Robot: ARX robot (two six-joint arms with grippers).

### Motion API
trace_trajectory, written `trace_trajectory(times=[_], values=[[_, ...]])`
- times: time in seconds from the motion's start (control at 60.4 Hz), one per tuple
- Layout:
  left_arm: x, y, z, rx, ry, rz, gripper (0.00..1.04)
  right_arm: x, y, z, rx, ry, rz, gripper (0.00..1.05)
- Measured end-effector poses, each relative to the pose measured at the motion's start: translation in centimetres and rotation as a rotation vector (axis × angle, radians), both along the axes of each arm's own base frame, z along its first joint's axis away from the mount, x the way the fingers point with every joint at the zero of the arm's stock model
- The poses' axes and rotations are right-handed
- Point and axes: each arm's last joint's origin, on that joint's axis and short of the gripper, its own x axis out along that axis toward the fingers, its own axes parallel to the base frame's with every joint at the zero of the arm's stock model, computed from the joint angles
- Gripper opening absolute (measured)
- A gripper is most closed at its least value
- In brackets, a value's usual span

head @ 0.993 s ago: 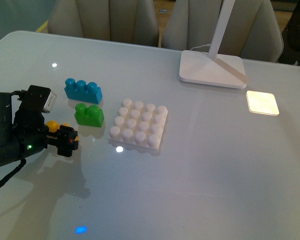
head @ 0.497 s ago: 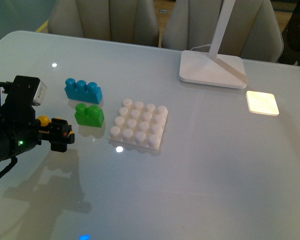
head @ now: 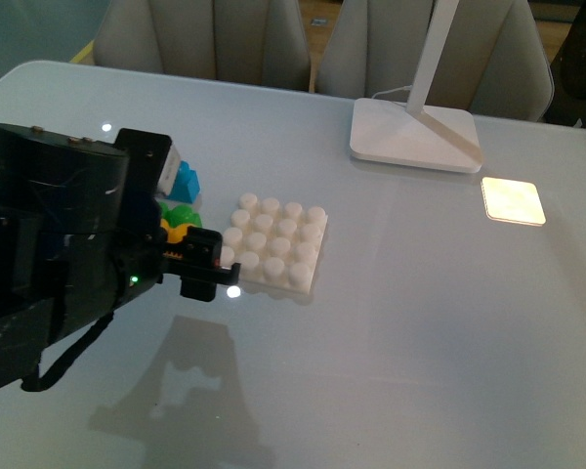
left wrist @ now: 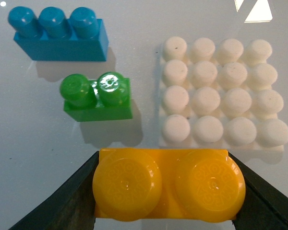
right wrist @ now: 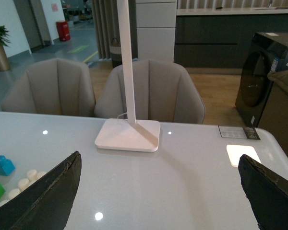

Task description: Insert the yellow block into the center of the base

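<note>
My left gripper (head: 200, 262) is shut on the yellow block (head: 176, 234), a two-stud brick held by its ends between both fingers and above the table. In the left wrist view the yellow block (left wrist: 168, 184) fills the space between the jaws of the gripper (left wrist: 168, 191). The white studded base (head: 273, 244) lies just right of the gripper; in the wrist view the base (left wrist: 221, 103) is ahead of the block and a little to one side. My right gripper (right wrist: 158, 191) is open and empty, high over the table, out of the front view.
A green two-stud brick (left wrist: 97, 96) and a blue three-stud brick (left wrist: 60, 33) lie left of the base, partly hidden by my arm in the front view. A white lamp foot (head: 415, 135) stands at the back. A bright light patch (head: 513, 200) lies on the table at right.
My left arm has risen and moved right with the yellow block, from left of the green brick to beside the base's left edge. It now covers most of the green and blue bricks.
</note>
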Motion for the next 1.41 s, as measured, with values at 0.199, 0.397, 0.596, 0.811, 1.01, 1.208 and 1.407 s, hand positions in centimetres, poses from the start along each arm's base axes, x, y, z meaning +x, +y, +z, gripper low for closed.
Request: trace_trajectory(times=[0.199, 0.397, 0.596, 0.811, 1.01, 1.208, 1.407], values=[[0.4, -3.1, 0.4, -0.02, -0.007, 0.001, 0.63, 0.0, 0.0, 0.0, 0.0, 0.0, 0.0, 0.96], [0.9, -5.9, 0.0, -0.037, 0.004, -0.014, 0.63, 0.0, 0.0, 0.0, 0.0, 0.0, 0.0, 0.96], [1.3, -7.2, -0.9, -0.03, 0.024, -0.025, 0.63, 0.0, 0.0, 0.0, 0.0, 0.0, 0.0, 0.96], [2.2, -8.3, -1.4, -0.033, 0.028, -0.041, 0.63, 0.0, 0.0, 0.0, 0.0, 0.0, 0.0, 0.96], [3.1, -9.3, -1.5, -0.038, 0.021, -0.051, 0.63, 0.0, 0.0, 0.0, 0.0, 0.0, 0.0, 0.96], [4.0, -9.8, -1.9, -0.035, 0.024, -0.056, 0.63, 0.0, 0.0, 0.0, 0.0, 0.0, 0.0, 0.96], [4.7, -9.9, -2.3, -0.029, 0.027, -0.053, 0.63, 0.0, 0.0, 0.0, 0.0, 0.0, 0.0, 0.96]])
